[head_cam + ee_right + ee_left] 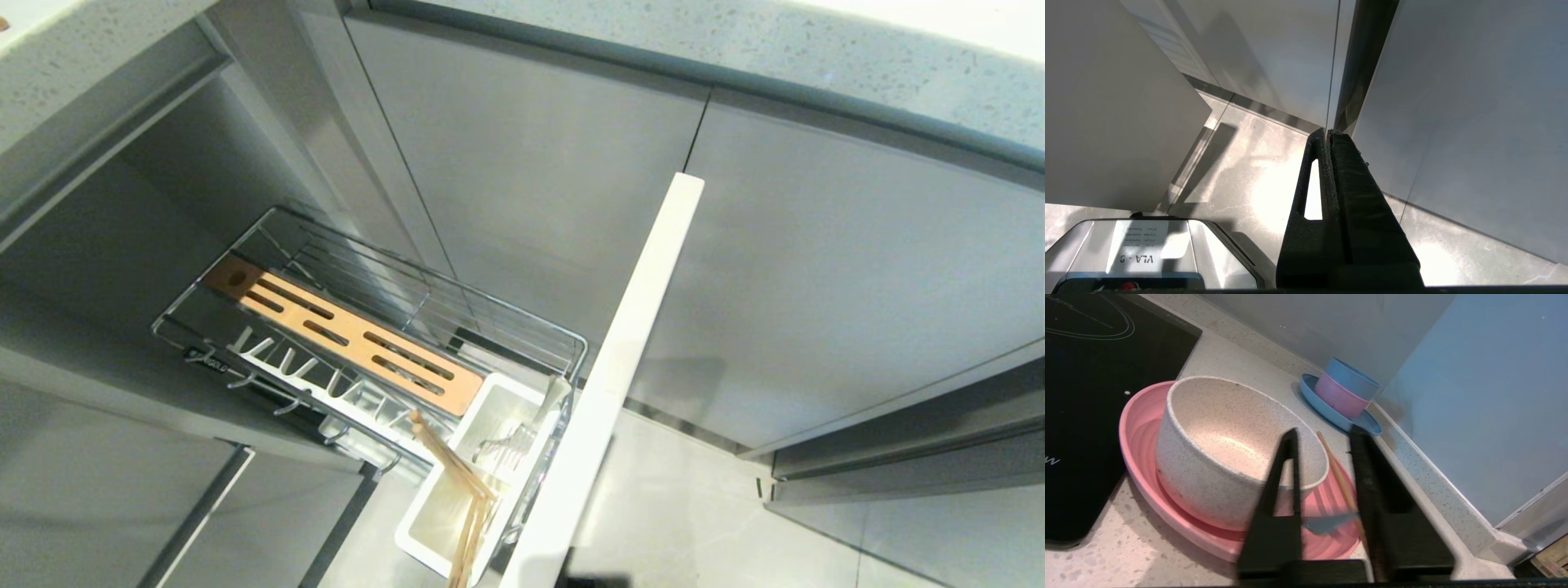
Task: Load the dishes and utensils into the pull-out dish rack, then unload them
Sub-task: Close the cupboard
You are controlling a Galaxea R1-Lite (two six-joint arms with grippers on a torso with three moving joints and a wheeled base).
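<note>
The pull-out dish rack is slid out of the cabinet with chopsticks in its white tub, while up on the surface the white bowl sits on the pink plate. Left gripper hovers over them, jaws slightly apart around nothing, one chopstick on the plate just below. Right gripper hangs near the floor, jaws pressed together.

We see the white bowl sitting on the pink plate; chopsticks lean in the pulled-out rack's white tub.
</note>
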